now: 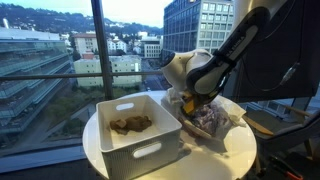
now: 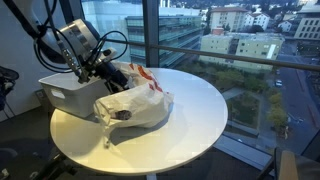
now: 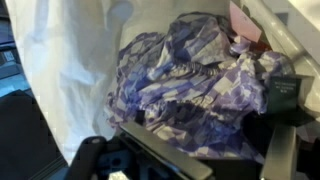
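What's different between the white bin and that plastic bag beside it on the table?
The bin is stiff and boxy with straight walls; the bag is thin, crumpled and slumped. The bin is opaque, and the bag mostly is too, its contents showing only at its openings. The bin holds a brown lump; the bag holds a crumpled purple-and-white bundle, with the claw at it. Both are whitish and sit side by side on the round table.

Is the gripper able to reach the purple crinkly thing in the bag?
Probably yes: the gripper hangs at the open mouth of the bag, and the purple thing lies uncovered right in front of its fingers.
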Controlling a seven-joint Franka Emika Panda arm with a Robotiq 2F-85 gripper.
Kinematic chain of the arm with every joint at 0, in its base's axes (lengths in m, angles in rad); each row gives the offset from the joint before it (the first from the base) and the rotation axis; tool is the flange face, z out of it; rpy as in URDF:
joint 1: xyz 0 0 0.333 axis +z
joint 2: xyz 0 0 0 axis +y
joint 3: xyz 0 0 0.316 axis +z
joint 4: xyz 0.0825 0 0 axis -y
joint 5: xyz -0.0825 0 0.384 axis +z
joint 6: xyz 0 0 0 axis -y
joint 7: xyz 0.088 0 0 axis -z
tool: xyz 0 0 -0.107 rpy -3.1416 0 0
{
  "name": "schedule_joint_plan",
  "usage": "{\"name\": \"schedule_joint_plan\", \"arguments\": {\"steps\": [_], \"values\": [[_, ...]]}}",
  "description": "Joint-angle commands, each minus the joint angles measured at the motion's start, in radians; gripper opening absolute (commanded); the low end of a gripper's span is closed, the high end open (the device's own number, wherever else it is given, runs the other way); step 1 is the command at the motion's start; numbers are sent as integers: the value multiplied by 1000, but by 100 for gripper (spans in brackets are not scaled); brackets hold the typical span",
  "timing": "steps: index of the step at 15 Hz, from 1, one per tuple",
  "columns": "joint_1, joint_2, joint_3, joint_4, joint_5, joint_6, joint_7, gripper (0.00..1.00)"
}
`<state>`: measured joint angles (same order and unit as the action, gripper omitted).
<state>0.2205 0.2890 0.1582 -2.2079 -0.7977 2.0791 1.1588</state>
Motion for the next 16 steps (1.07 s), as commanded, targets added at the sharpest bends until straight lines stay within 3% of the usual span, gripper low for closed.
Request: {"name": "schedule_joint_plan", "arguments": {"steps": [1, 7, 10, 11, 12, 16], "values": [[6, 8, -17, -47, 14, 55, 30, 100], [0, 60, -56, -76, -72, 197, 5, 100], [5, 60, -82, -64, -147, 201, -3, 100], [4, 58, -86, -62, -164, 191, -6, 91], [3, 59, -84, -61, -174, 175, -24, 73], [-10, 51, -77, -72, -163, 204, -25, 42]]}}
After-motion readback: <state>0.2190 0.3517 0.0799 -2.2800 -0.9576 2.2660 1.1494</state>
